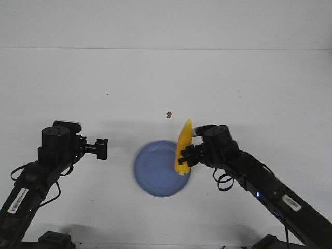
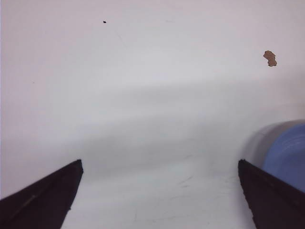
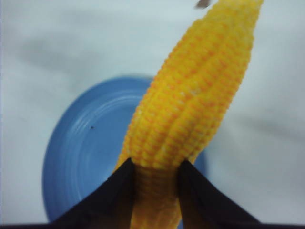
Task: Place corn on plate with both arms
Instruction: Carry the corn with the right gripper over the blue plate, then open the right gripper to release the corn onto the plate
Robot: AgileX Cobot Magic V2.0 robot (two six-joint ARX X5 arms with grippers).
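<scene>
The yellow corn (image 1: 183, 148) is held in my right gripper (image 1: 188, 155), which is shut on its thick end; the pointed end stands up and away. It hangs over the right rim of the blue plate (image 1: 150, 174). In the right wrist view the corn (image 3: 190, 100) fills the middle, the fingers (image 3: 119, 191) press both its sides, and the plate (image 3: 81, 157) lies below. My left gripper (image 1: 102, 148) is open and empty, left of the plate. In the left wrist view its fingertips (image 2: 66, 181) stand wide apart over bare table, with the plate's edge (image 2: 288, 148) beside one.
A small brown crumb (image 1: 168, 114) lies on the white table behind the plate; it also shows in the left wrist view (image 2: 270, 57). A tiny dark speck (image 1: 107, 94) lies farther back left.
</scene>
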